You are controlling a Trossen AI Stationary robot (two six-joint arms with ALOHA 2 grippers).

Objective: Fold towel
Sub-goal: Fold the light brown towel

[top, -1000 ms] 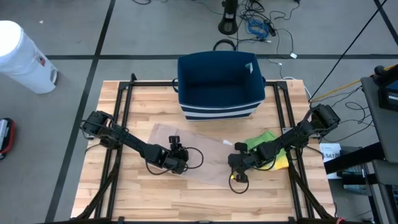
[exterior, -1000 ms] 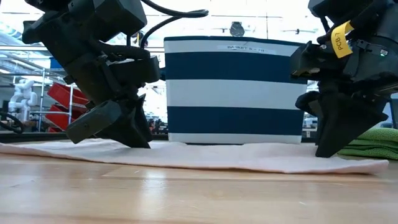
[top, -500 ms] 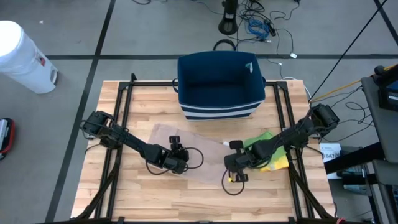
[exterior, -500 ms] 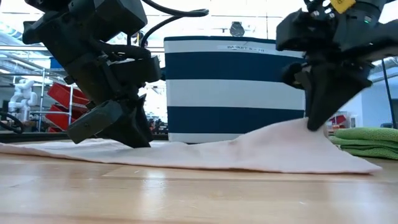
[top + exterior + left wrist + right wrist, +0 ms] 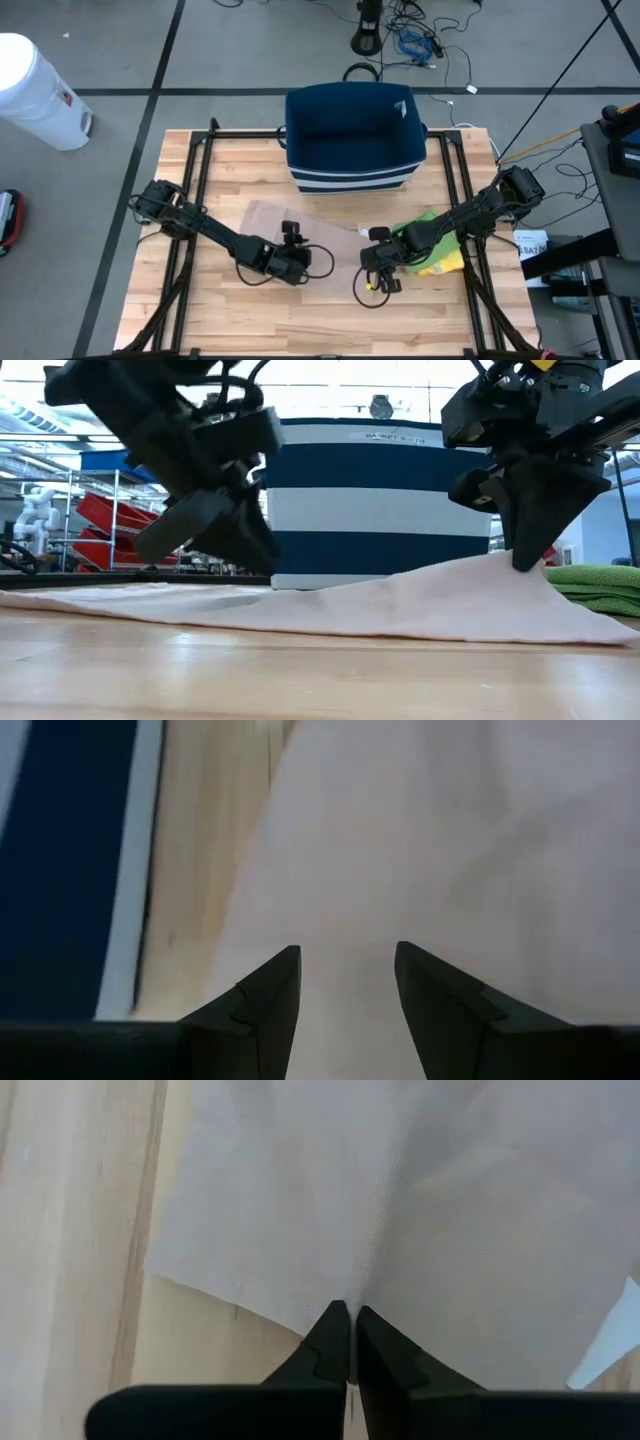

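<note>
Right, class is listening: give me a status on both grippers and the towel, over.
Right gripper shut on towel, edge lifted off table. Left gripper open, low over towel. Striped basket behind, green cloths beside right arm, neither obstructing.

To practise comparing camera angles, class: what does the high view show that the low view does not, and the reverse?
Only the high view shows the white bin on the floor, cables beyond the table, and the open top of the navy basket. Only the low view shows the towel peaked upward under the right gripper, and red racks in the room behind. Both show the basket, the pale towel, the green cloth, the wooden table and the left gripper over the towel.
</note>
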